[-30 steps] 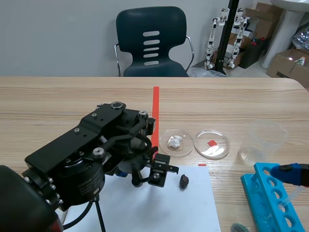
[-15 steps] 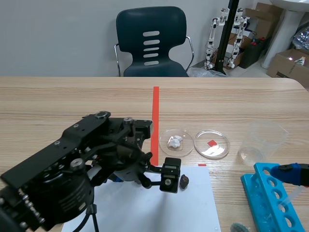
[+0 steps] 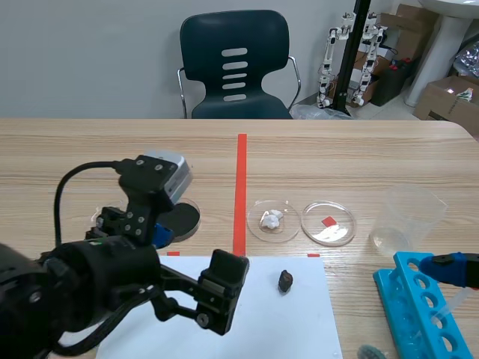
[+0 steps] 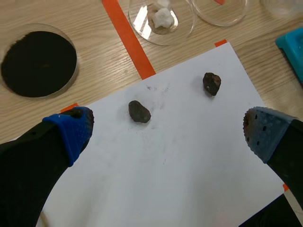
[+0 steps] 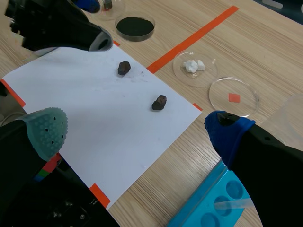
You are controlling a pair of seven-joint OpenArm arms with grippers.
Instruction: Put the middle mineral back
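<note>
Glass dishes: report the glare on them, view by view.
Left wrist view: a bright white streak across the clear round glass dish holding white lumps. Scene view: a pale sheen in the clear glass dish with the small red square. Right wrist view: no strong glare on either.

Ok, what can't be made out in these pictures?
Scene view: the left arm hides one stone on the paper; only the wrist views show it.
Scene view: the arm also covers part of the black dish.
All views: the rack is cut off by an edge.
</note>
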